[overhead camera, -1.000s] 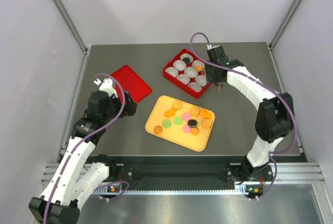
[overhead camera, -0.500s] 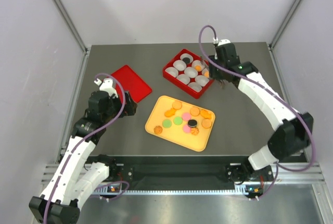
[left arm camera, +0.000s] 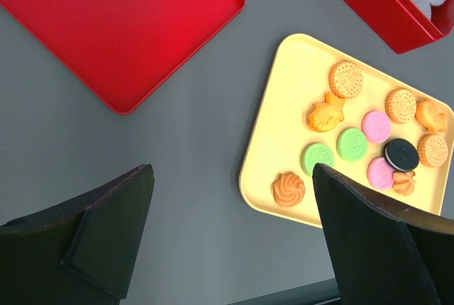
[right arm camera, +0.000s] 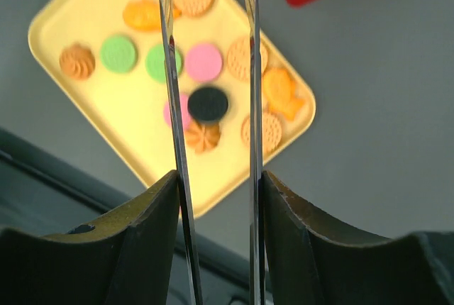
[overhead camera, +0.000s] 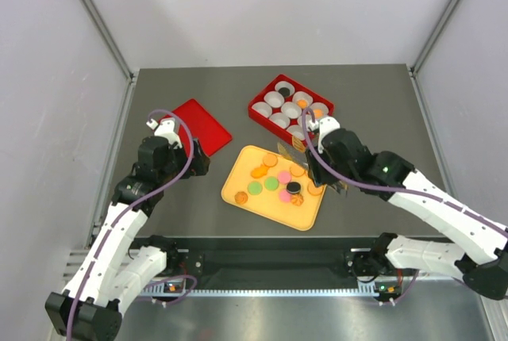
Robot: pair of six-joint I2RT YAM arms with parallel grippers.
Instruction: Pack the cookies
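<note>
Twelve cookies (left arm camera: 351, 144) on tray (left arm camera: 273, 142), three in box (left arm camera: 362, 3).

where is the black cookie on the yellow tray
In the left wrist view the black cookie sits near the right end of the yellow tray, between a pink cookie and a round orange cookie.

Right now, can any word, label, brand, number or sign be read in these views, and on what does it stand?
None can be read.
The cookies carry stamped patterns, too small to read as lettering.
The yellow tray, red box and red lid show no text.
</note>
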